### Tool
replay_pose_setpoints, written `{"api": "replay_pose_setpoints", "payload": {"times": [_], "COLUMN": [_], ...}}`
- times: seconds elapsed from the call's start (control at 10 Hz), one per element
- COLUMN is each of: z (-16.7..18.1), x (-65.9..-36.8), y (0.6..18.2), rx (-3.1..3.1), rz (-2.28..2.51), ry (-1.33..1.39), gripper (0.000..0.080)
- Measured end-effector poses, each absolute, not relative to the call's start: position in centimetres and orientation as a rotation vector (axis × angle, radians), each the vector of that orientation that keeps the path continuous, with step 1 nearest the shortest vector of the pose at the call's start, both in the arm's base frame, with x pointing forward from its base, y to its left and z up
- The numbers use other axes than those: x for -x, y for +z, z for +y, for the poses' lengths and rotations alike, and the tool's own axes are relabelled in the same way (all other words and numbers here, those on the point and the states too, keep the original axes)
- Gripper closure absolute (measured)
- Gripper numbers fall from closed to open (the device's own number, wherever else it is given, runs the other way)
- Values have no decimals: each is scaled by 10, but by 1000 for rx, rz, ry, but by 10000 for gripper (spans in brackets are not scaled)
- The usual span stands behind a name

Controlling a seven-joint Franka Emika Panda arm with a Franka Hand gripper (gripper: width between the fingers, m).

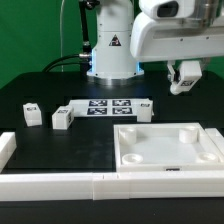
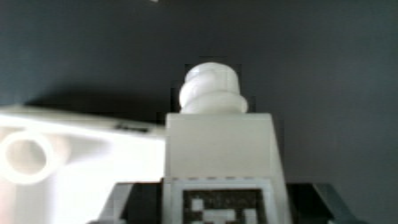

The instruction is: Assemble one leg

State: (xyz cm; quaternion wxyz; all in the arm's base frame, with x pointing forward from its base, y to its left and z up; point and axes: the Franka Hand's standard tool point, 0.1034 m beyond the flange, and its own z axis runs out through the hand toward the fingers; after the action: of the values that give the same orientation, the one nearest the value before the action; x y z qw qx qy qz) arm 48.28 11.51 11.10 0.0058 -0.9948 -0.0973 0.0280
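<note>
Jaws grip leg (image 1: 182, 80), up nr tray (image 1: 170, 148).

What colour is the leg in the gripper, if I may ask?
The leg is white with a black-and-white square marker; clearest in the wrist view.

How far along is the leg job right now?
Done: one leg is off the table, clamped in the pincer. In hand: it hangs in the air near the tray panel, a corner hole showing in the wrist view. Left: seating it in a hole; none looks fitted yet. Three spare legs lie loose.
</note>
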Motion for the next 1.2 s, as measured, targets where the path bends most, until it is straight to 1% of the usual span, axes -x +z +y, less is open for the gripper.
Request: {"api": "replay_pose_setpoints", "payload": {"times": [0.1,0.2,0.3,0.4,0.5,1.0,1.1,1.2], "z": [115,115,117,116,117,117,115,117], "x": [-482,-481,-487,-490,-499,-497,-500,-517], "y": [110,109,110,108,107,103,97,96], "rx": [3102,3091,3062,3047,3032,3034,3039,3045], "rz": [-303,-302,-304,-344,-372,-383,-405,-406], "ry": [-68,-157,-328,-394,-453,-439,-413,-371], "gripper": [511,511,511,511,511,511,511,511]}}
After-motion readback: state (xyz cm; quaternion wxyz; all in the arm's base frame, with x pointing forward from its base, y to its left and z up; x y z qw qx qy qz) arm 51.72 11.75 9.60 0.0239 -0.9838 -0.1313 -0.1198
